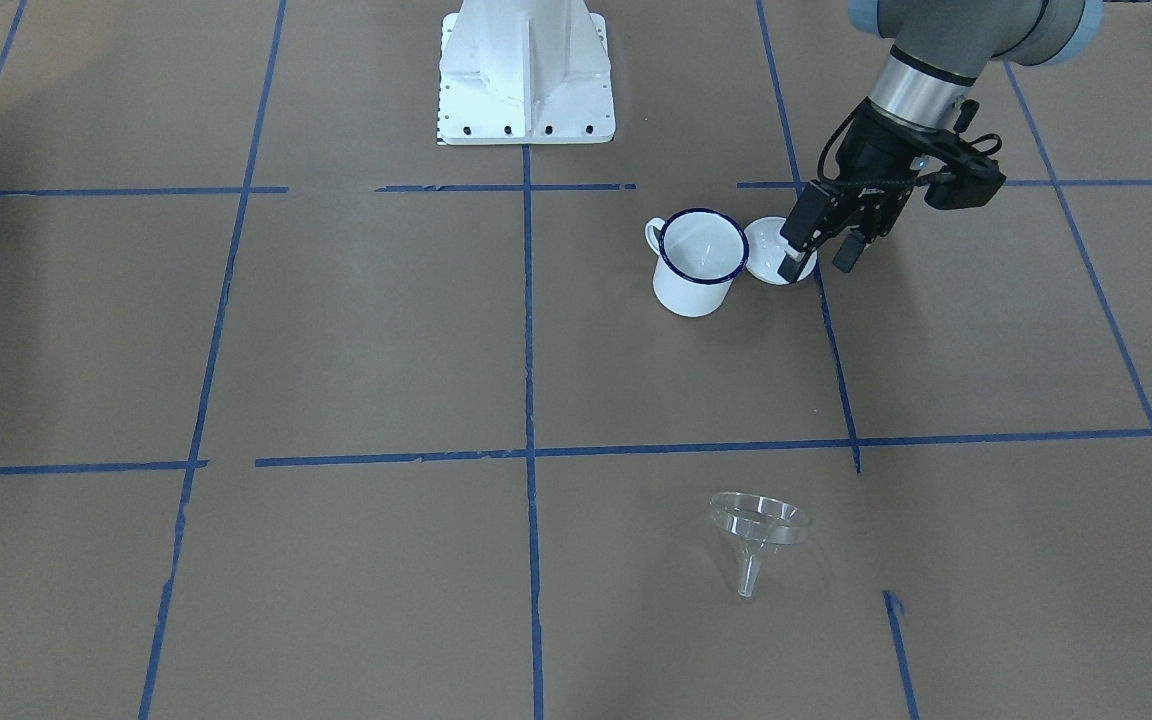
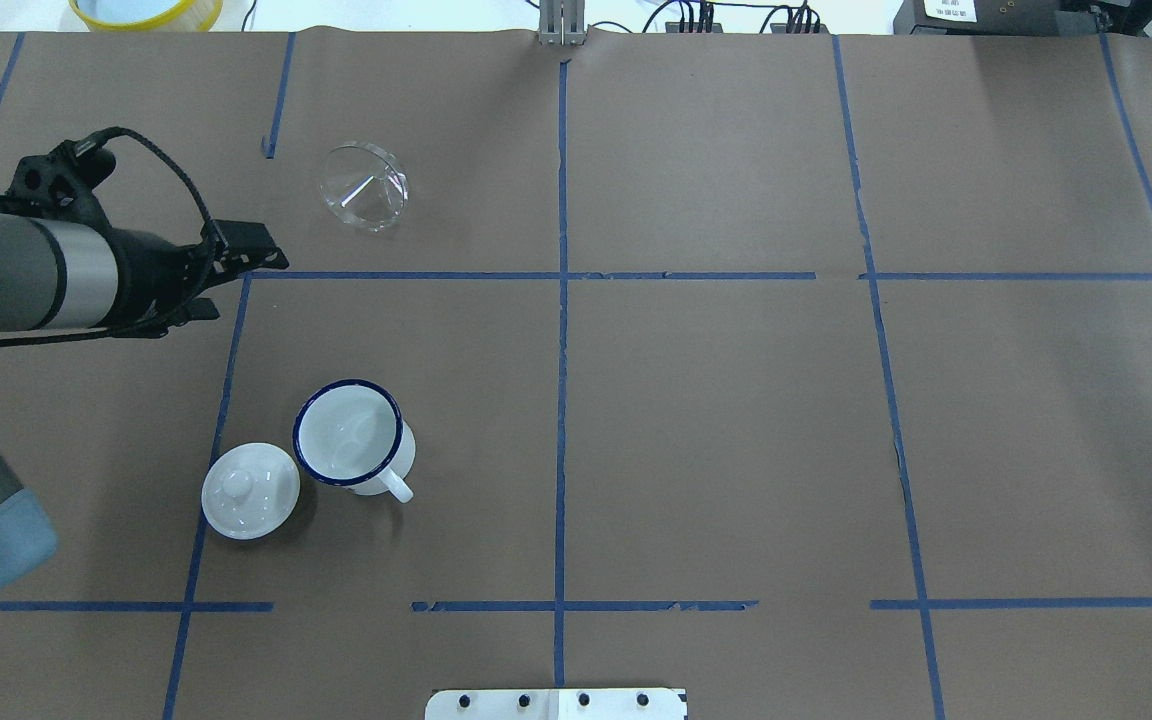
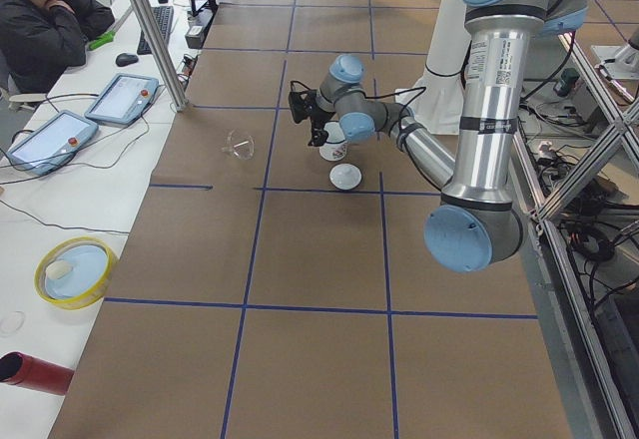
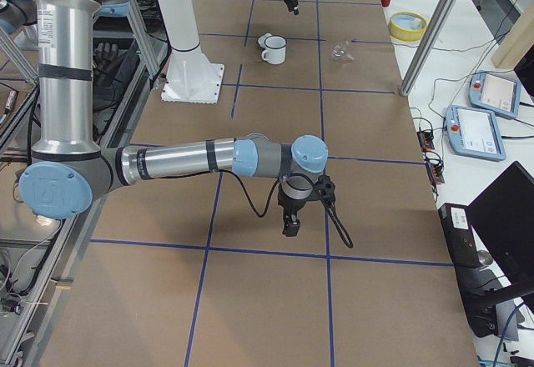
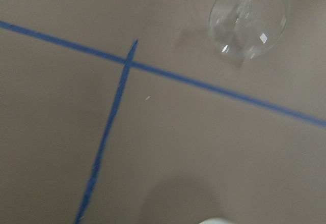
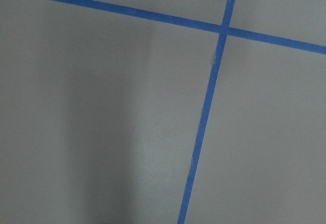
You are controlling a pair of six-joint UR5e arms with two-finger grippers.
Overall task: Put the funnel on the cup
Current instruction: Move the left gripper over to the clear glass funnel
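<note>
Clock bearings are read in the overhead view, 12 o'clock pointing away from the robot.

- Funnel [image 2: 364, 187]: clear plastic, lies tipped on its side on the counter [image 2: 736, 420], in the far left part. Nothing touches it. In the left wrist view it sits at the upper right of the frame.
- Cup [image 2: 351, 440]: upright, mouth open, nothing inside that I can see. Handle points to about 5 o'clock. The funnel is at 12 o'clock from it, well apart.
- White knobbed lid [image 2: 250, 491]: flat on the counter at 8 o'clock of the cup, just beside it.
- Left pincer [image 1: 818, 262]: jaws wide, nothing between them. It hangs above the counter at about 11 o'clock from the cup. The funnel is near it, at about 2 o'clock.
- Right pincer [image 4: 291, 225]: seen only in the exterior right view, pointing down over the right part of the counter. I cannot tell whether its jaws are wide or narrow. Its wrist view shows only brown counter and crossing blue tape [image 6: 204, 112].
</note>
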